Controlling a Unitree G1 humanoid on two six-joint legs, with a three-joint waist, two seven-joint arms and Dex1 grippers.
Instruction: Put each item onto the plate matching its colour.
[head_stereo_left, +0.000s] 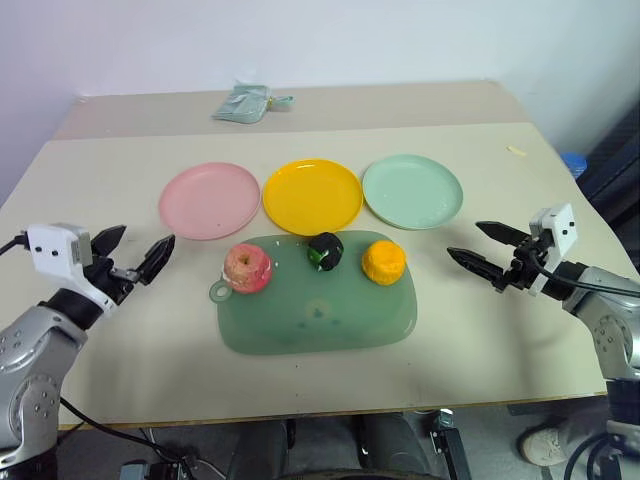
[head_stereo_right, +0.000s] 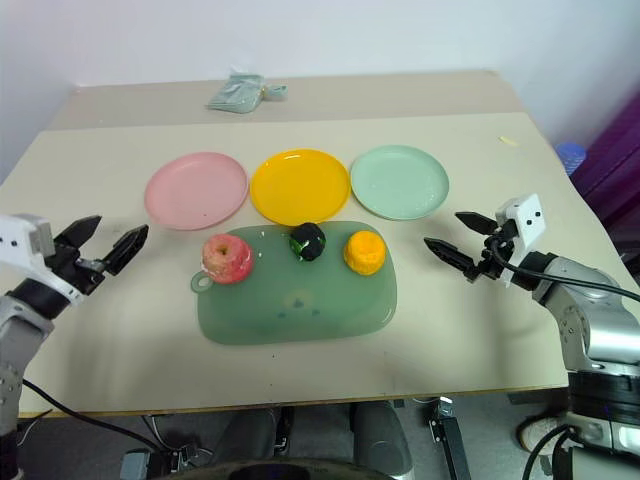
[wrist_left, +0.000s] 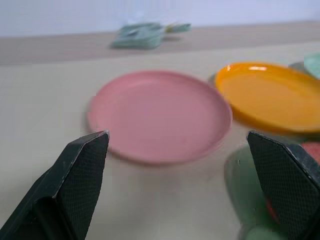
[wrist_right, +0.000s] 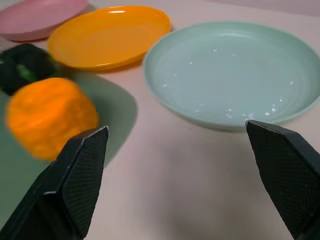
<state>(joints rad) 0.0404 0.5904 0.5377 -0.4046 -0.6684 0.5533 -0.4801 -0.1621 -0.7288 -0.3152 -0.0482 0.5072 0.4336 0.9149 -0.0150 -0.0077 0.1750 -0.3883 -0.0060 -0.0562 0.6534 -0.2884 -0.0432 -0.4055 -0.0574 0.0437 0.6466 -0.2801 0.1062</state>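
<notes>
Left eye view: beige table (head_stereo_left: 120, 340), largest surface, carrying everything else. At its middle, rounded green mat (head_stereo_left: 315, 310), taken as the landmark for all places below.

Beyond the mat's far edge, three plates in a row, all bare: pink plate (head_stereo_left: 209, 199) past the far left corner, yellow plate (head_stereo_left: 312, 195) past the far edge's middle, mint green plate (head_stereo_left: 412, 191) past the far right corner. Well beyond the mat, near the table's far edge, a small crumpled pale-green bag (head_stereo_left: 246, 103).

On the mat, along its far edge, three fruits: pinkish-red apple (head_stereo_left: 247, 267) at the left end, dark green fruit (head_stereo_left: 325, 249) at the middle, bumpy orange fruit (head_stereo_left: 383, 261) at the right end. None yet on a plate; task judged not started.

Left of the mat, left gripper (head_stereo_left: 135, 252), fingers spread wide, holding nothing, pointing toward the pink plate. Right of the mat, right gripper (head_stereo_left: 480, 245), fingers likewise spread and empty, pointing inward toward the mint green plate.

Deciding relation, as a judgement: apple nearest the left gripper, lying straight inward from it, pink plate just beyond; orange fruit nearest the right gripper, yet its yellow plate sits beyond the mat's middle. Dark fruit roughly midway between both grippers, its mint plate on the right side. No long axis to mind on round fruits.
</notes>
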